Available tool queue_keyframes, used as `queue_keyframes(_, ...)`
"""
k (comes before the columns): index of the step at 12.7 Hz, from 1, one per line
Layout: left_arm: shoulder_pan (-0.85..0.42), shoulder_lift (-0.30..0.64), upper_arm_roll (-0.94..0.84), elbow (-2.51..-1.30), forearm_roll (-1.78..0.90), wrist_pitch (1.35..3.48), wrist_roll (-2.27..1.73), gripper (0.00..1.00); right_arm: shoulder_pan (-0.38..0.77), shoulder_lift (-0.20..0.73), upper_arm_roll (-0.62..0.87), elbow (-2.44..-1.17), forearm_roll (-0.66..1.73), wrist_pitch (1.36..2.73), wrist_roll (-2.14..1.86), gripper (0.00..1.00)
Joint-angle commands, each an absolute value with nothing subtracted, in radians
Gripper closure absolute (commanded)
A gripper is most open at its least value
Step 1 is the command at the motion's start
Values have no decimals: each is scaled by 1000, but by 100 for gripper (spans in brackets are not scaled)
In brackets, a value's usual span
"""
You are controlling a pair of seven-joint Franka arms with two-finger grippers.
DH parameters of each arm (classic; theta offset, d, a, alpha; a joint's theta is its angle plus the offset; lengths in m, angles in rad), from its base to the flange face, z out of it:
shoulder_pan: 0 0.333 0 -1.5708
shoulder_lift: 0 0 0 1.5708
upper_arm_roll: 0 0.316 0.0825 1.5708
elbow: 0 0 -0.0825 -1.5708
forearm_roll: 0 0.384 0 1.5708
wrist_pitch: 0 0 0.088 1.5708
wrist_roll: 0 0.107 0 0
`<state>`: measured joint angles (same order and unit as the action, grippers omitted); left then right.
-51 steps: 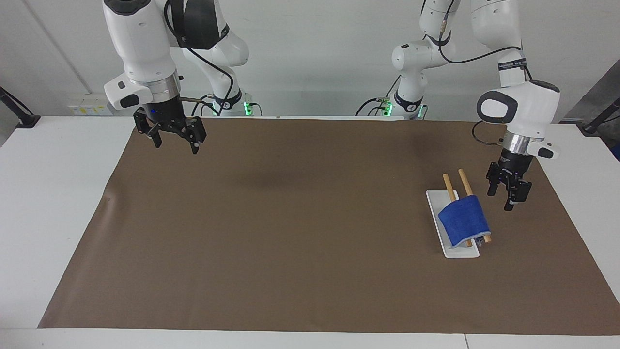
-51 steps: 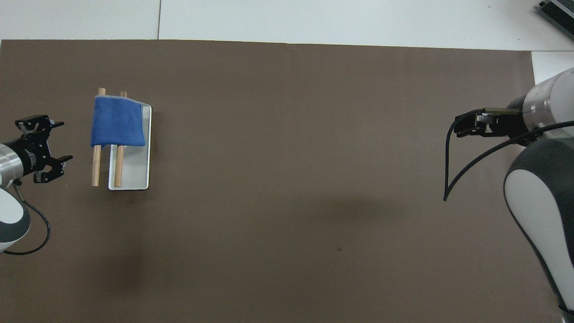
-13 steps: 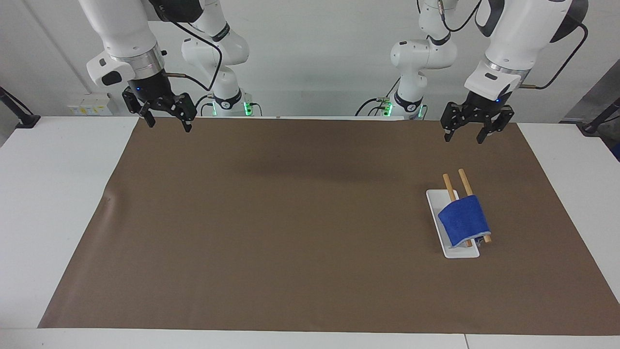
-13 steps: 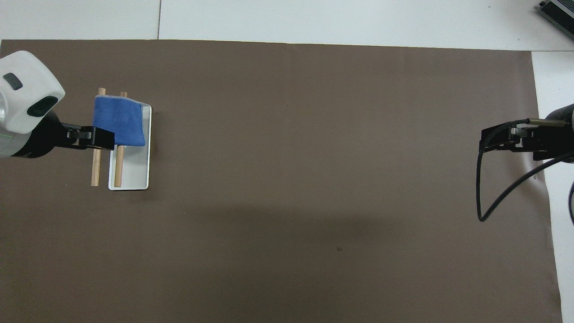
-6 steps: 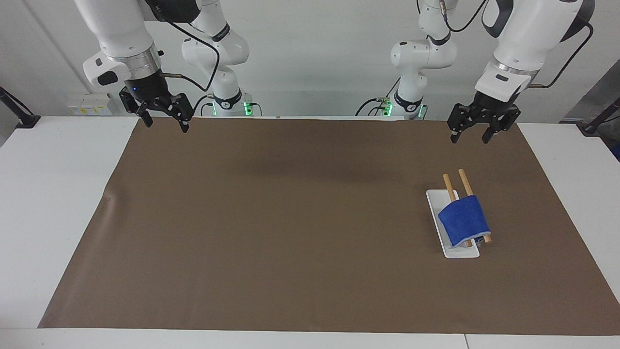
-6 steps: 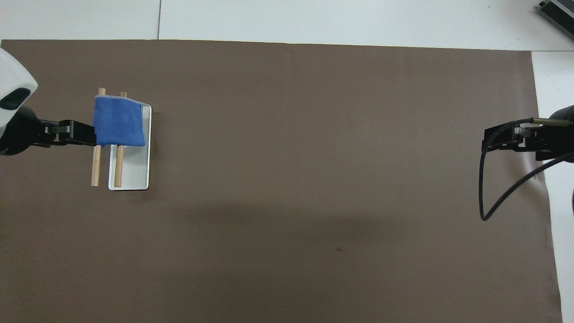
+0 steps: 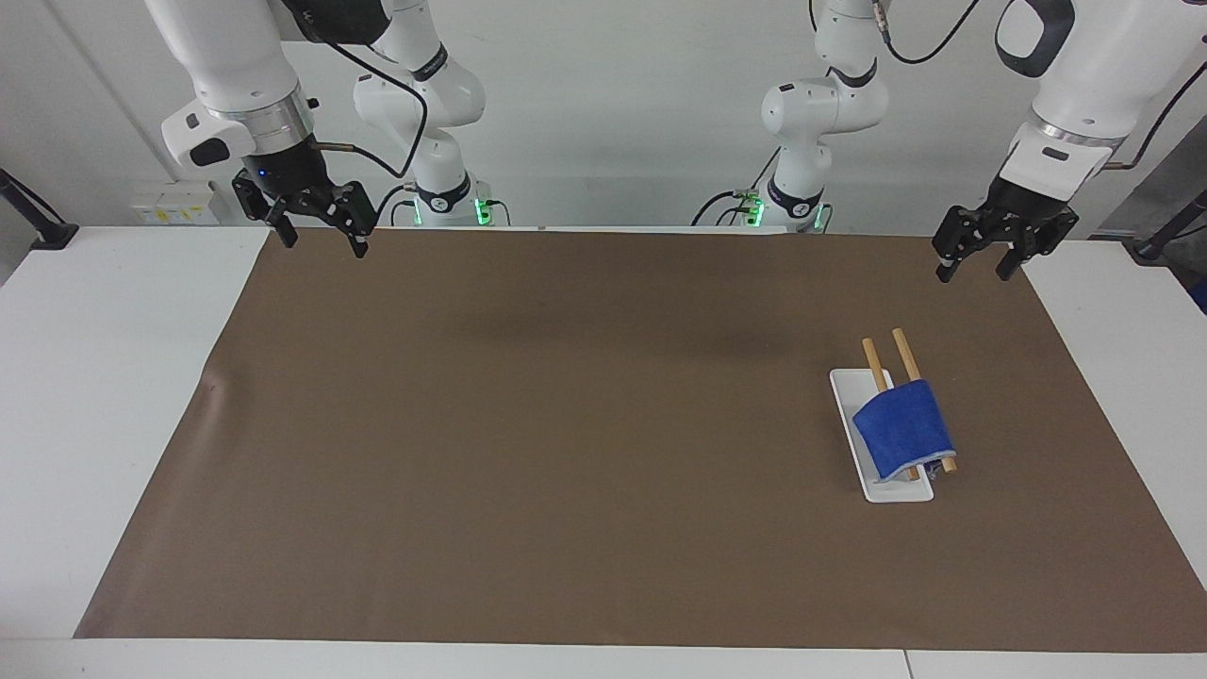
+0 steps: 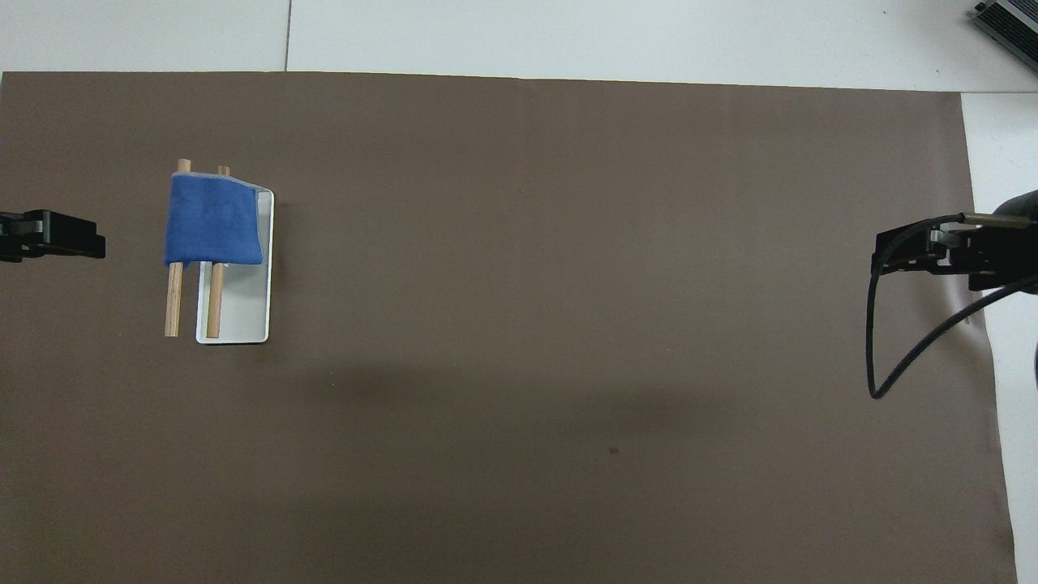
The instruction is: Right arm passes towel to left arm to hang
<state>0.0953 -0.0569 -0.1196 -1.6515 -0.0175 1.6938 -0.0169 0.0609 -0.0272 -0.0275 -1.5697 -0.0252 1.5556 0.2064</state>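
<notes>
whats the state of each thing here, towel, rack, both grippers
royal-blue terry towel: draped over the rack's two rods, held by neither gripper
white-based rack with two wooden rods: standing on the brown mat, rods partly covered
left gripper: open, empty, raised
right gripper: open, empty, raised

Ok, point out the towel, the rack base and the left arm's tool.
towel (image 7: 903,426): facing view, middle of the blue cloth.
rack base (image 7: 849,396): facing view, bare white plate.
left tool (image 7: 976,258): facing view, between its fingertips.

Blue towel (image 7: 903,428) draped over rack's wooden bars (image 7: 905,354)
</notes>
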Motion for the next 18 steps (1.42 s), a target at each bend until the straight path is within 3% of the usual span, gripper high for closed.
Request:
queue_keyframes(1,94,-64,-126,-1657,-6,1703,-6,16,54,-44,-28,-1585,-9,1545,189,0)
queue_keyframes(7,77,-72,-133,-1669,-6,1698,-6,15,54,-44,-28,-1585,-9,1545,189,0)
queue_keyframes(9,72,-72,-133,-1671,-6,1700,-6,8,54,-44,-28,-1585,-9,1545,189,0)
queue_keyframes(10,74,-72,-135,-1671,-8,1701,-8,0,54,-44,-28,-1585,-9,1545,189,0)
queue_keyframes(18,72,-75,-133,-1675,-8,1689,-6,0,54,-44,-28,-1585,-9,1545,189,0)
